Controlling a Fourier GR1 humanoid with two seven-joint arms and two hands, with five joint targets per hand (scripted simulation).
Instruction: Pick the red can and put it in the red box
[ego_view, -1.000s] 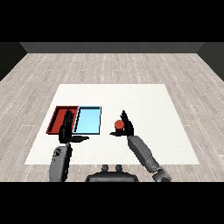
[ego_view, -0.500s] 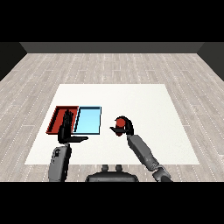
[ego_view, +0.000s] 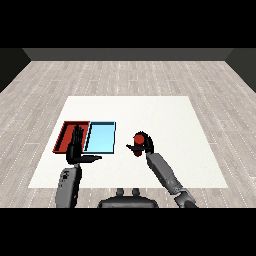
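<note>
**Right hand grasping the red can, right of the trays**

I am seeing the right hand wrapping its fingers and thumb around the red can, which is showing above and between them. The can is sitting toward the middle of the white table, just right of the light blue tray and nearer the front edge than the back one; I cannot tell whether it is touching the table. The red tray is lying against the blue one's left side, near the table's left edge. My left hand is standing over the red tray's front right corner, fingers straight and pointing up, thumb spread toward the right, grasping nothing.
</note>
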